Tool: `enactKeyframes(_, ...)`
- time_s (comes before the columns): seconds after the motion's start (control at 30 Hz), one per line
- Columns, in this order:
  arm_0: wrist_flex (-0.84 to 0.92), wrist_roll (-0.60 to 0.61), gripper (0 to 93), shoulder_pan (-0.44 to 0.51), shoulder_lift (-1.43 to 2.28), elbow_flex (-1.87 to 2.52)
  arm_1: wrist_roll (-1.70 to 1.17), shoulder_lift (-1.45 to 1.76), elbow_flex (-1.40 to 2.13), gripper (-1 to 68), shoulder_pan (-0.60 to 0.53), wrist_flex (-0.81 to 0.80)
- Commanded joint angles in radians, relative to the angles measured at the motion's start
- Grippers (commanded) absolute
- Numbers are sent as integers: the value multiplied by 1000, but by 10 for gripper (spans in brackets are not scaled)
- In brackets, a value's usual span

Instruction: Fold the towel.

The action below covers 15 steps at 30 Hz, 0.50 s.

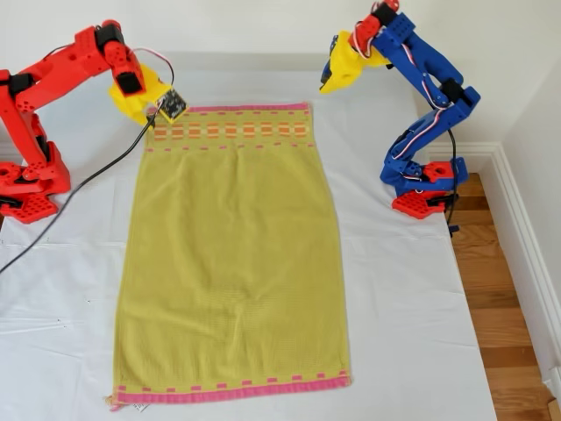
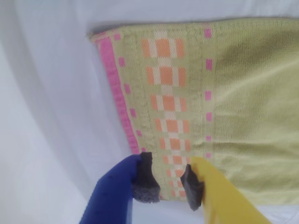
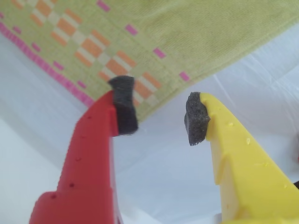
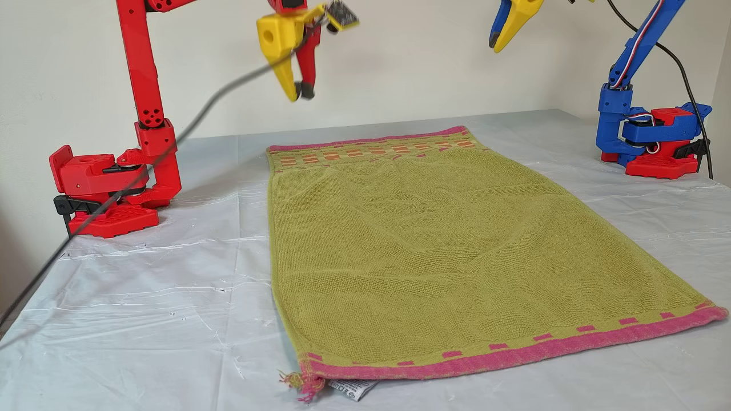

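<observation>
The towel is spread flat and unfolded on the white-sheeted surface. The reach-in before the first fold is judged to be under way. The first end effector, blue and yellow, is held narrowly parted above one far corner; the second end effector, red and yellow, is held wider above the other, nothing gripped. Lowering and pinching both corners is called for next. The white tag is partly tucked under the near hem.
</observation>
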Motion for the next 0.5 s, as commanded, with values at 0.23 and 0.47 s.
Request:
enactKeyframes(0.23,14,-80,414,-291,-103,-55,-209,74,115,154,118,-94)
enactKeyframes(0.47,-66,-152,461,-403,-138,-18,-118,29,215,236,156,-186)
